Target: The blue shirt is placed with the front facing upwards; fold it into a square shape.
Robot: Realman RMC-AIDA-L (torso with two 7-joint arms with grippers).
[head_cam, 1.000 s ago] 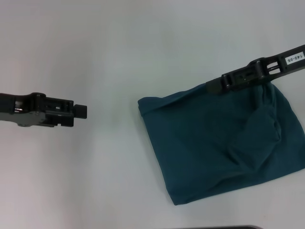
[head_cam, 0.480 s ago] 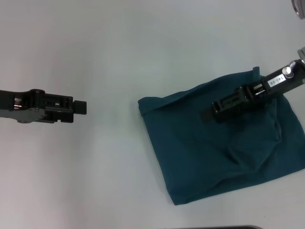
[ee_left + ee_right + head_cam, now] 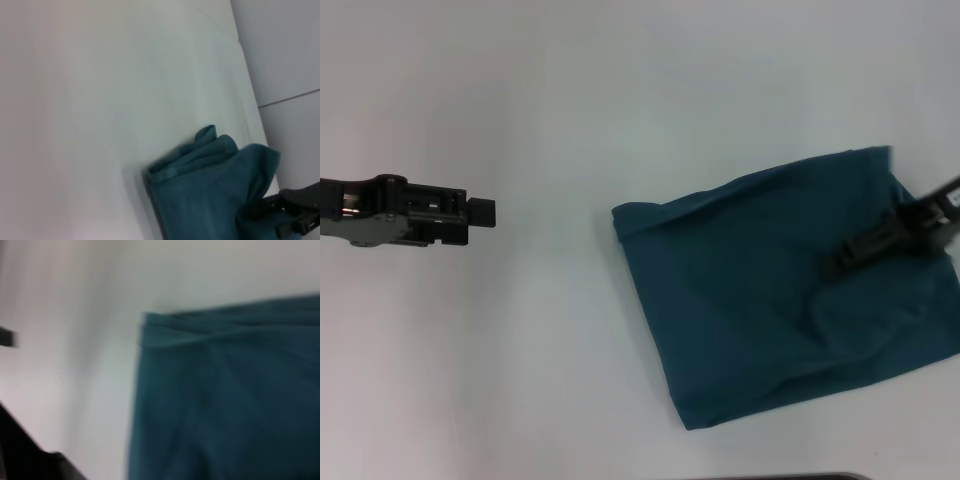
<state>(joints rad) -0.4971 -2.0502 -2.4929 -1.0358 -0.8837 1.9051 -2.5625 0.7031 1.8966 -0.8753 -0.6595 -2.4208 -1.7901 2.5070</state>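
In the head view, the right gripper (image 3: 840,262) sits over the right part of the blue shirt (image 3: 770,300), low above or touching the cloth; which cannot be told, nor how far it is open, and nothing is seen in its hold. The left gripper (image 3: 485,211) hovers over bare table (image 3: 520,380) on the left, well apart from the shirt, its opening also unreadable and nothing in it. The shirt lies folded into a rough four-sided packet on the right half of the table, plain cloth facing up with soft wrinkles and a rolled fold along its left upper corner. Its right edge runs out of the picture. Wide open table lies to the left and beyond it.

In the left wrist view, the shirt (image 3: 210,200) shows layered folds at its near corner, with one corner standing raised near the right gripper (image 3: 300,210). The table (image 3: 100,100) ends at an edge beyond it.

In the right wrist view, the shirt (image 3: 225,400) fills the frame's right side, its folded hem meeting bare table (image 3: 75,340).
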